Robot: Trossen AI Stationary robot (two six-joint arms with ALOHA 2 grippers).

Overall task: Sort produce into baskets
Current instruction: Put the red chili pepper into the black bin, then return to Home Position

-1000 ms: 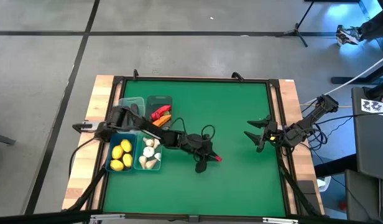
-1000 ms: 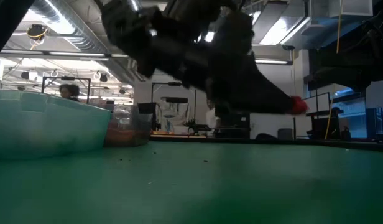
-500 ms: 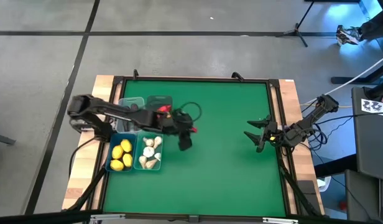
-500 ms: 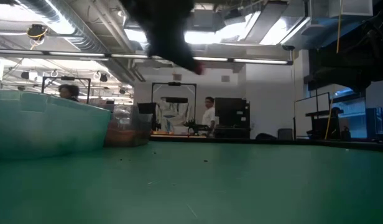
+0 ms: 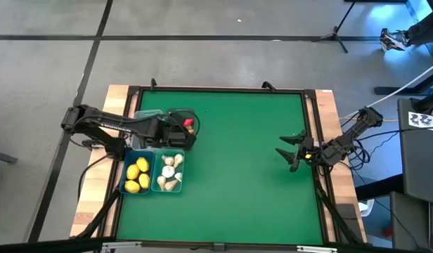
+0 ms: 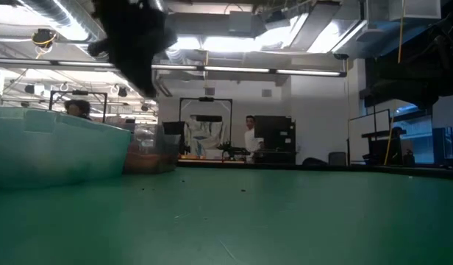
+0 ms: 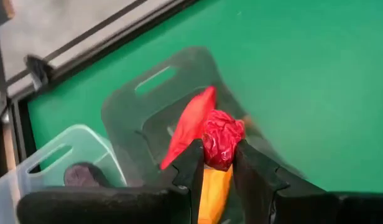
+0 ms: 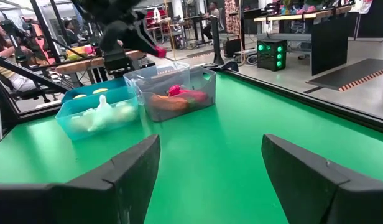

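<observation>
The left arm reaches in low from the left edge of the surface (image 5: pixel 244 197) and bends over the four baskets. Its tool (image 7: pixel 217 163) hangs above the clear grey basket (image 5: pixel 180 117) at the back. The two dark fingers (image 7: pixel 190 171) are clamped on a small red pepper (image 7: pixel 221 138). Under it, inside that grey basket, lie another red pepper (image 7: pixel 190 124) and an orange carrot (image 7: pixel 215 186).

Beside the grey basket sits a clear basket (image 7: pixel 30 180) with a dark purple eggplant (image 7: pixel 79 175) in it. In front, a blue basket (image 5: pixel 137 173) holds yellow lemons (image 5: pixel 138 176). The green basket (image 5: pixel 169 173) next to it holds white garlic bulbs (image 5: pixel 169 173).

The surface is a green mat with a black frame. Most of the green is bare.

Over at the right edge, the right arm waits. Its tool (image 5: pixel 292 151) points toward the middle, and its fingers (image 8: pixel 316 171) stand wide apart with nothing in them.

The floor around is grey. Behind the surface is a big room with ceiling lights, desks and a person (image 6: pixel 248 135) standing far off.
</observation>
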